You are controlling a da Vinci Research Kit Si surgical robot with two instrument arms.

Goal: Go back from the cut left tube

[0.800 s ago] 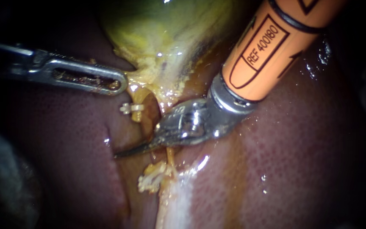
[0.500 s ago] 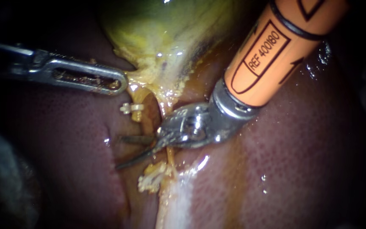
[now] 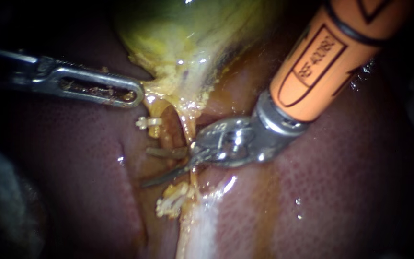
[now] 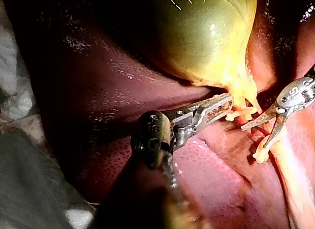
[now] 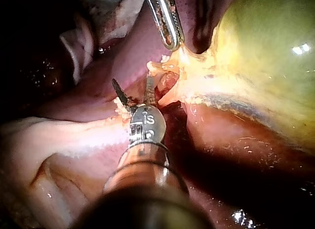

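At frame centre, endoscope view: left tube (image 3: 164,132), already cut. Its upper stump hangs under the gallbladder (image 3: 183,38) and carries a clip (image 3: 148,122). The lower stump, with pale clips (image 3: 171,201), lies below centre on the liver (image 3: 336,192).

- Right instrument (image 3: 145,168): enters from the upper right, its jaws two thin dark blades. The blades are spread and hold nothing; the upper one lies by the cut end of the upper stump, the lower one points to the lower left above the lower stump. The right wrist view (image 5: 131,81) also shows the gap between the blades.
- Left instrument (image 3: 135,93): enters from the upper left. Its jaws are pressed together and appear to pinch the yellow fringe at the gallbladder's neck, next to the clip.

Progress: the cut is done and the retreat has begun. The blades are still close to both stumps. Left to do, by my judgement: draw the right instrument clear toward the upper right.

Change from 0.8 s ago: the blades were then pressed together across the tube's line. They now stand apart, and tip and shaft sit further to the right and slightly lower against the liver. The left instrument, clip and stumps are unchanged.
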